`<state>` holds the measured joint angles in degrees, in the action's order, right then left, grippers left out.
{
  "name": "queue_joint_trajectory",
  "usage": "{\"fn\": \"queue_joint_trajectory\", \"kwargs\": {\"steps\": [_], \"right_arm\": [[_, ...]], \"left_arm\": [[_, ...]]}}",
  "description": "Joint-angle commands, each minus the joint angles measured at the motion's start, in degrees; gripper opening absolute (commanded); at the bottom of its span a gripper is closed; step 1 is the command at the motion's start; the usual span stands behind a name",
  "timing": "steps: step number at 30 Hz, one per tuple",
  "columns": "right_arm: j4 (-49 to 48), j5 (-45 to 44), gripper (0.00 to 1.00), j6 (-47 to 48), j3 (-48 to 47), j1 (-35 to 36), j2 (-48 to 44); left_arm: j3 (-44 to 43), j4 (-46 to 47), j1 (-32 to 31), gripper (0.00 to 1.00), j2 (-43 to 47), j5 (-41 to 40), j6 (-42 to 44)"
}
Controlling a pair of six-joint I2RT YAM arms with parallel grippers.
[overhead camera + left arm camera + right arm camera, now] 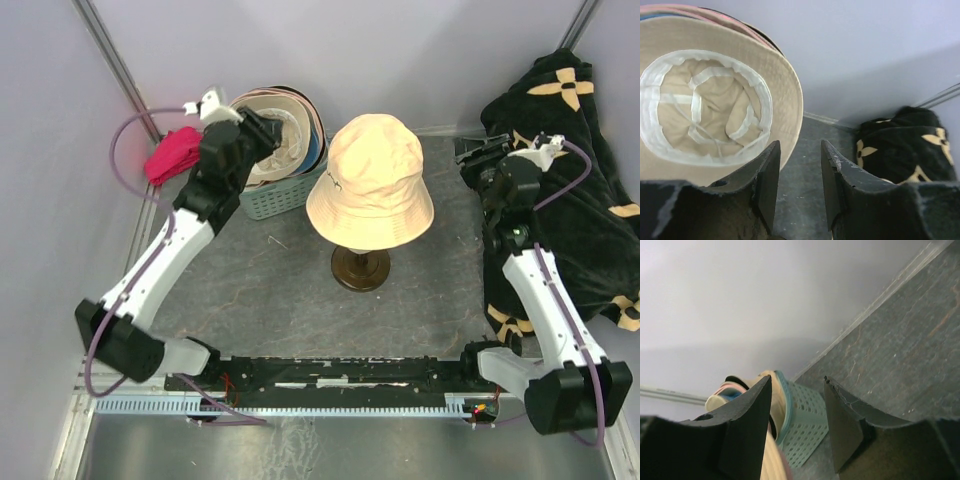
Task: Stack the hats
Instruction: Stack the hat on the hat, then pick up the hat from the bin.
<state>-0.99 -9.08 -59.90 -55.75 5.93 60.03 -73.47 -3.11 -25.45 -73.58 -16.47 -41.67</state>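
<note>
1. At the far left a magenta cloth (172, 152) lies beside the teal basket (270, 203). I judge it is not part of my work.
2. The basket holds the waiting hats (290, 135), nested together. A cream hat (715, 100) is in front and shows its inside, with pink and blue rims behind it. All of these are left to move.
3. The left jaws hover at the brim of the cream hat. They are apart, with nothing between them. I cannot tell whether they touch the brim.
4. In the middle of the surface (270, 300), one peach hat (370, 180) sits on the wooden stand (360, 268). As I judge it, the stack has only its first hat.
5. The right jaws are near the black flowered cloth (580, 190), also apart and empty.
</note>
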Motion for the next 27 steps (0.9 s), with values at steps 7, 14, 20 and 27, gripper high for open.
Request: {"fn": "queue_joint_trajectory", "kwargs": {"steps": [7,14,20,27], "right_arm": [[-1.20,-3.03,0.54,4.35,-8.78,-0.57,7.25],[5.98,-0.34,0.56,6.13,-11.74,-0.59,9.31],[9.30,0.19,0.56,10.16,-12.86,-0.63,8.03],[10.59,0.82,0.56,11.59,-14.01,-0.59,7.82]], "left_arm": [[-33.03,-19.35,0.19,0.47,-23.23,-1.74,13.96],[-36.66,-20.86,-0.64,0.49,-27.15,-3.02,16.31],[-41.02,-22.26,-3.31,0.51,-31.09,-5.61,19.14],[-46.82,-24.44,-5.79,0.52,-35.45,-8.20,21.54]]}}
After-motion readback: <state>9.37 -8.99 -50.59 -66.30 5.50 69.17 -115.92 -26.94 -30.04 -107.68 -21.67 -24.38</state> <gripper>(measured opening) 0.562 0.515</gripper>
